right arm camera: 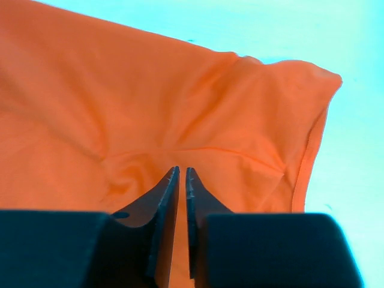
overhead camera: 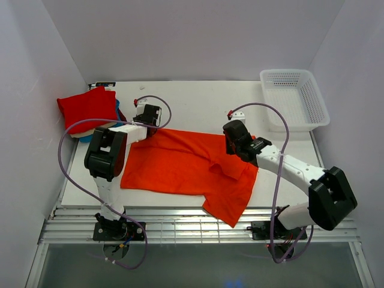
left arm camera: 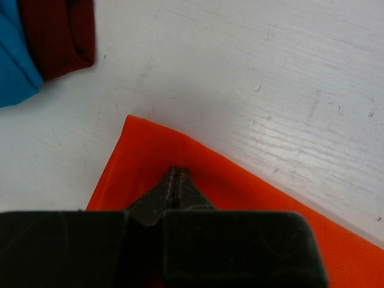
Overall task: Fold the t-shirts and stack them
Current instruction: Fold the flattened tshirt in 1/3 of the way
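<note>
I'm partway into the fold of the orange t-shirt (overhead camera: 180, 165), which lies spread across the middle of the table (overhead camera: 198, 102), its lower right corner hanging over the near edge. The finished pile sits at the upper left of the overhead frame: a red folded shirt (overhead camera: 87, 107) on top and a cream one (overhead camera: 77, 133) showing beneath.

The left gripper (left arm camera: 175, 179) is closed, its tips down on the shirt's upper left corner; I cannot make out whether cloth is caught between them. The right gripper (right arm camera: 182, 174) stands a slit apart over the right half. The creases run in toward its tips, but I read it as empty, in the air above the cloth (not certain).

My judgement of the next move: take hold with the right gripper too, then lift both holds together and carry that edge over toward the near side. It needs even height so the cloth doesn't drag or bunch.

The overhead view gives me the whole layout and the white mesh basket (overhead camera: 294, 99) at the upper right, but both sets of fingertips are hidden under the wrists. The left wrist view shows the corner's sharp point and a teal-blue shirt (left arm camera: 15, 57) in the pile. The right wrist view alone shows the puckering.
</note>
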Controlling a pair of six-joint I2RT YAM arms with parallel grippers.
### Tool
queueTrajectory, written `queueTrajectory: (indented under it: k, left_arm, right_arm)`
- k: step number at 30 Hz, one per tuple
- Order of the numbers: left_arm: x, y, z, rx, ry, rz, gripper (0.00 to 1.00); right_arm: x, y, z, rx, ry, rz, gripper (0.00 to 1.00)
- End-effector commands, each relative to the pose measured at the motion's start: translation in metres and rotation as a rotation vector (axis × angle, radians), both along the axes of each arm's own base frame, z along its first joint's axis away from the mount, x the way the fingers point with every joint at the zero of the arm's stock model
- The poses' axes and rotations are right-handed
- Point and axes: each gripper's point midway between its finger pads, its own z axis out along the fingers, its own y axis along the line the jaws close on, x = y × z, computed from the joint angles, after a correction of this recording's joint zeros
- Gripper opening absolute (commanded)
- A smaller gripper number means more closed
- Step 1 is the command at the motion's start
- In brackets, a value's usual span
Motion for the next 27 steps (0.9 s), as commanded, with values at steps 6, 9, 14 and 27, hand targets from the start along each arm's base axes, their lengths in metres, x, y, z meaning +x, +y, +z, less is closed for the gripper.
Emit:
queueTrajectory:
  k: [6, 9, 14, 27]
  left_arm:
    - [-0.028, 0.007, 0.044, -0.034, -0.084, 0.014, 0.0]
    - [-0.035, 0.008, 0.058, -0.025, -0.135, 0.018, 0.0]
    - [-0.051, 0.009, 0.062, -0.034, -0.147, 0.025, 0.0]
    - [-0.084, 0.009, 0.023, -0.053, -0.003, 0.021, 0.0]
  right_arm:
    - [0.045, -0.041, -0.049, -0.11, 0.075, -0.163, 0.08]
    - [0.054, -0.049, -0.062, -0.129, 0.108, -0.184, 0.08]
    - [0.06, -0.058, -0.075, -0.134, 0.137, -0.204, 0.08]
    - [0.055, -0.072, -0.096, -0.135, 0.206, -0.225, 0.08]
